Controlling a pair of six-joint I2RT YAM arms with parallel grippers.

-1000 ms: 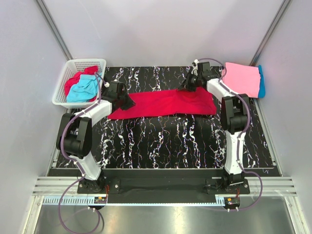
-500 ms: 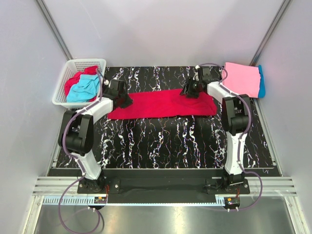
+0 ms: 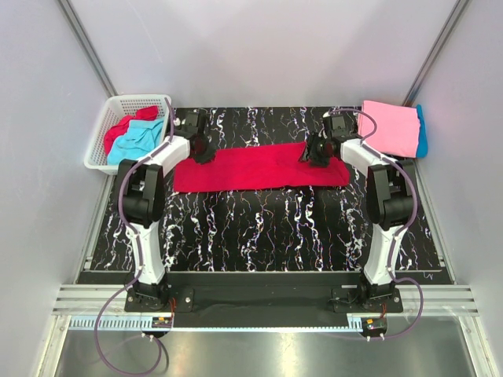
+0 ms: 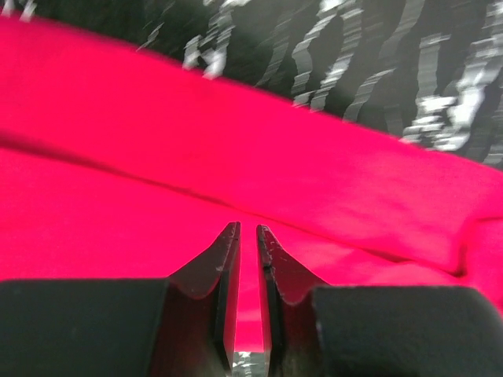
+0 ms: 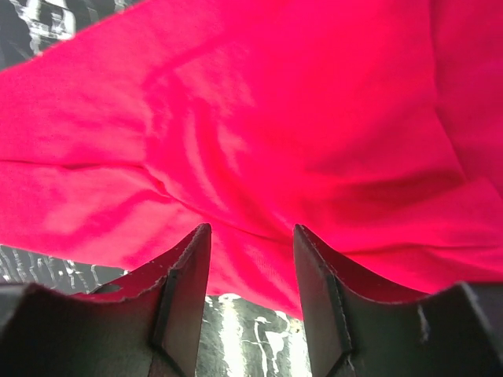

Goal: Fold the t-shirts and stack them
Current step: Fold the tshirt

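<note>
The crimson t-shirt (image 3: 259, 166) lies as a long band across the far surface (image 3: 259, 228), so take its 2 ends evenly for the next fold — right fingers (image 5: 185, 290) stand apart, empty, above its right end; left fingers (image 4: 212, 298) show only a slit, whether pinching cloth I cannot tell.

Observed: a crimson red t-shirt (image 3: 259, 166) on a black table (image 3: 259, 228) veined with irregular white marble-like streaks; a pink t-shirt (image 3: 389, 126) over a turquoise blue t-shirt (image 3: 423, 129); a white lattice basket (image 3: 140, 98) holding a second red t-shirt (image 3: 118, 131) and a second turquoise blue t-shirt (image 3: 135, 146); walls (image 3: 259, 55) plain pale grey.
</note>
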